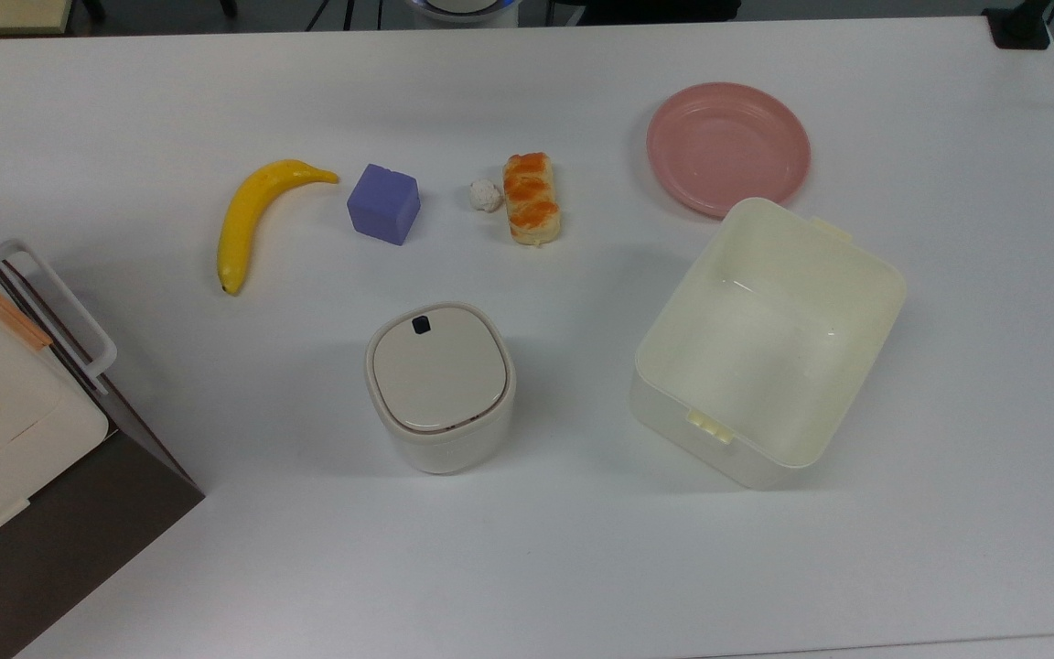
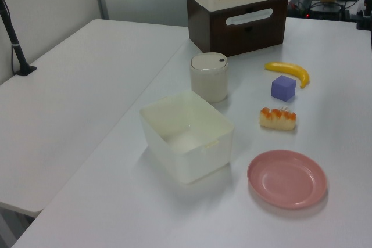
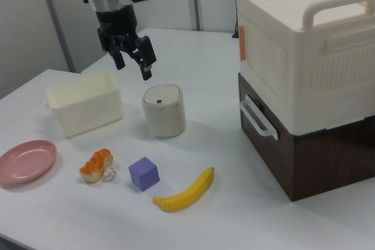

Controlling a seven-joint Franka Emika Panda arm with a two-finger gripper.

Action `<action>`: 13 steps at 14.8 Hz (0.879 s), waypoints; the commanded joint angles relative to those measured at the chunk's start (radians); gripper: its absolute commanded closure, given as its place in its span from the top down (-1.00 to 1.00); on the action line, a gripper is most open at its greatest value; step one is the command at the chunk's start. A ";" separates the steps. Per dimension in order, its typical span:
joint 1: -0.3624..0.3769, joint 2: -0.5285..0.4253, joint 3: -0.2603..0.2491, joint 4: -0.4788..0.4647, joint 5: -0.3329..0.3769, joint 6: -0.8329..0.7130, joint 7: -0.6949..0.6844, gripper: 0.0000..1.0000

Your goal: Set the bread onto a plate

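Note:
The bread [image 1: 532, 199] is a small oblong stick with an orange-brown glazed top, lying flat on the white table [image 1: 527, 567] near its middle. It also shows in the left view as the bread [image 2: 278, 118] and in the right view as the bread [image 3: 96, 165]. The round pink plate [image 1: 728, 146] sits bare to the top view's right of the bread, a clear gap between them; the plate [image 2: 287, 178] and the plate [image 3: 26, 160] show likewise. My gripper [image 3: 135, 65] hangs open and holds nothing, well above the table.
A tiny white lumpy ball [image 1: 485, 195] touches the bread's side. A purple cube [image 1: 384, 203] and a yellow banana [image 1: 257, 216] lie to the top view's left. A large cream box [image 1: 769, 339] stands beside the plate. A cream crate on a brown drawer unit [image 3: 304, 74] stands at the right view's right.

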 commanded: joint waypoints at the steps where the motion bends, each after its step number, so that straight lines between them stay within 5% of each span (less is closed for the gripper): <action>1: 0.018 0.006 -0.008 0.020 -0.004 -0.029 0.050 1.00; 13: 0.020 0.004 -0.007 0.018 -0.005 -0.039 0.082 1.00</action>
